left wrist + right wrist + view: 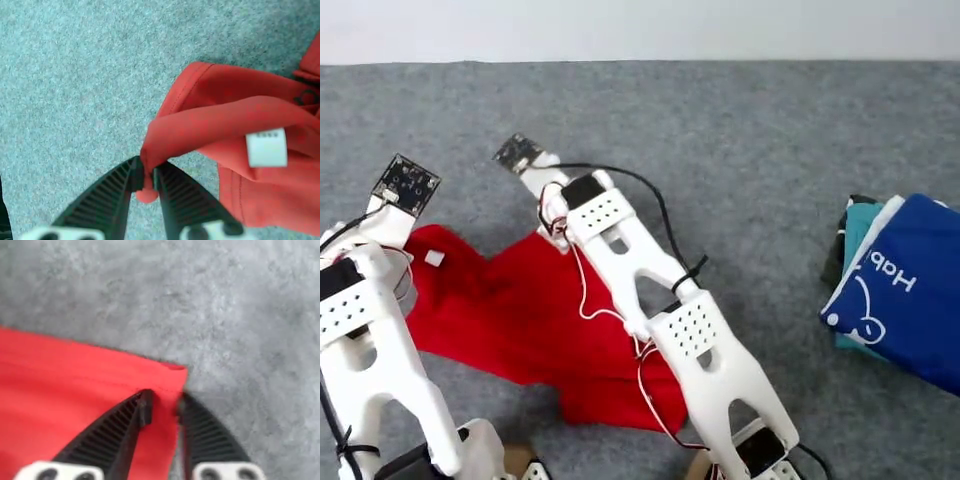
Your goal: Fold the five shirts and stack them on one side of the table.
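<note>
The table (pixel 750 140) is covered from side to side by a grey, felt-like mat (pixel 440 100) with a fine mottled grain (seen close in the wrist views, it is a speckle of lighter and darker fibres). At the far side the mat ends in a straight line. Beyond it runs a pale band (pixel 640 28), off-white and plain; whether this is a wall or a bare board cannot be told. The light is soft and even and seems to fall from above, so shadows on the mat are faint, short and blurred at their edges.
</note>
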`<state>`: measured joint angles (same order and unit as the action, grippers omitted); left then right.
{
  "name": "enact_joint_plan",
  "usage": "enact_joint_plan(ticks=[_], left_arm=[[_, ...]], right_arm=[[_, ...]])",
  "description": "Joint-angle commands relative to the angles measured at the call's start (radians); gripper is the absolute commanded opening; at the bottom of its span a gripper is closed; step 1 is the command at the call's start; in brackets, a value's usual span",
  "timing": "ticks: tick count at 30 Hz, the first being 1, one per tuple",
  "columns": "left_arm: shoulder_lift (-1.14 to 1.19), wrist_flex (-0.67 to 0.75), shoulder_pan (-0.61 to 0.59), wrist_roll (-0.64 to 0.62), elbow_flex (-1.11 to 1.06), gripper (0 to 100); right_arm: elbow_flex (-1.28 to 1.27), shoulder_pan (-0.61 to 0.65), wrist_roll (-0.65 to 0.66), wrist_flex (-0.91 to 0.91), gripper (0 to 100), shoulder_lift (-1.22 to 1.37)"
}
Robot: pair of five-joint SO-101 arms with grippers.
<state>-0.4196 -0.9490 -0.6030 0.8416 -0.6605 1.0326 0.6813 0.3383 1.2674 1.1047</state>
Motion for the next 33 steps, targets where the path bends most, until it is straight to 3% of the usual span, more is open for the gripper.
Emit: enact_joint_plan(ticks=[1,10,15,22,29,33], left_arm=[[-0.009,-0.003,-0.003,0.014,0.004,0],[-0.017,-0.008,0.000,0.005,0.104,0],[-0.017,-0.008,0.002,-0.123,0.240,0],[-0.017,-0.008,0.057,-0.253,0.390,0],[-0.008,-0.002,0.199,-0.256,0.452,0],[-0.005,0.005,0.273,-0.255,0.452,0]], right_arm=[[0.044,0.031,0.092,0.048,1.5,-0.019],[0.436,-0.087,0.184,0.274,1.2,-0.111],[0.654,-0.163,0.238,0.389,1.1,-0.168],[0.649,-0.254,0.249,0.443,1.1,-0.384],[0.647,-0.332,0.292,0.429,1.1,-0.536],[0.643,-0.394,0.310,0.320,1.1,-0.544]])
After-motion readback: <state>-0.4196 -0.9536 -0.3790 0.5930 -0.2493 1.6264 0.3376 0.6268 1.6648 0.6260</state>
